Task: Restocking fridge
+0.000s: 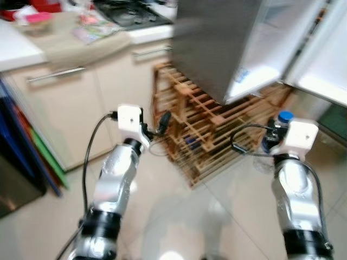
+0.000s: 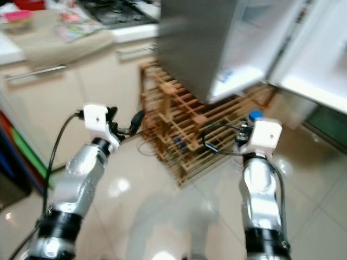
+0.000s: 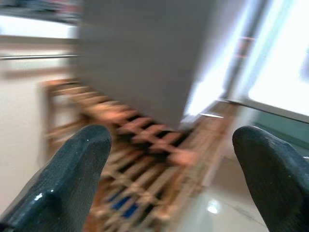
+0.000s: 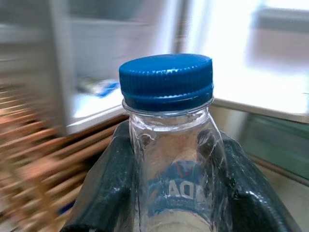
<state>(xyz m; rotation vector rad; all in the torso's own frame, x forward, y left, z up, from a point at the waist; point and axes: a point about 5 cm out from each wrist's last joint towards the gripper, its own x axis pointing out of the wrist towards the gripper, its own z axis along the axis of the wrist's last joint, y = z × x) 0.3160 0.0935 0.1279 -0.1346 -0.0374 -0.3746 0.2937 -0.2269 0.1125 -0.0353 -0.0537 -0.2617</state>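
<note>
Carrying the goods now — the right gripper (image 4: pixel 174 193) has its fingers clamped round a clear bottle (image 4: pixel 169 159) with a blue cap (image 4: pixel 166 79), held upright just short of the fridge (image 1: pixel 227 43), whose door hangs open. Under the fridge stands a wooden rack (image 1: pixel 200 135) on the floor. The left gripper (image 3: pixel 169 179) is spread wide and empty, aimed at that rack. Delivery leg, I'd say — next comes closing on the fridge and lifting the bottle to a shelf.
</note>
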